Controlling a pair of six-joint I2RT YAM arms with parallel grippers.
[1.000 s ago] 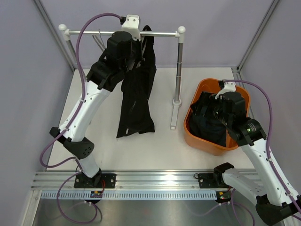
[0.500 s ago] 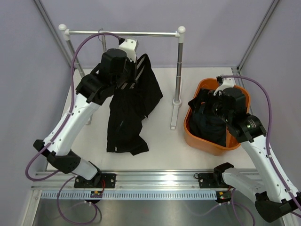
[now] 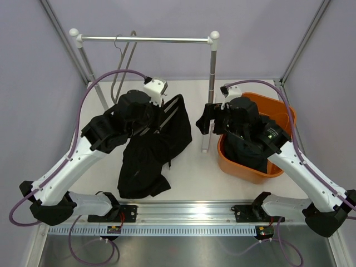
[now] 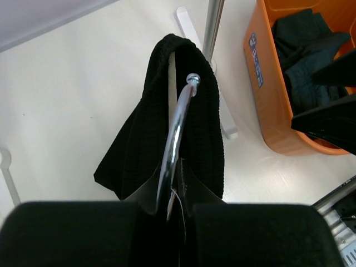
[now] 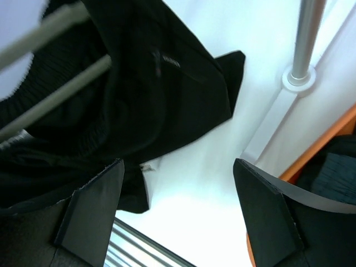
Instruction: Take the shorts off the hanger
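So the left claw (image 4: 178,214) is clamping down tight on the neck of the silver metal hanger (image 4: 177,119), and the limp black fabric shorts (image 3: 147,158) are draping over that hanger, well to the left of the round orange plastic bin (image 3: 281,108). The lower end of the shorts is hanging free above the white tabletop (image 3: 194,172), while the waistband end is sitting up on the hanger bars just under the claw. From the left wrist view the ribbed waistband is folding over the hanger right below the hook, and the hook is poking up out of the fabric. The right claw (image 3: 207,119) is hanging just off the left rim of the bin, between the bin and the shorts, and its jaws are standing wide apart with nothing in them. The right wrist view is looking straight at the shorts and the hanger bars, with only bare tabletop showing in the gap between its two fingers (image 5: 92,206). A second dark pair of shorts (image 3: 245,150) is lying crumpled inside the bin. The chrome clothes rack (image 3: 167,39) is standing behind and to the left of the bin, its upright post just beside the bin's left rim, and a thin grey wire hanger (image 3: 115,78) is dangling from the rail's far left end.
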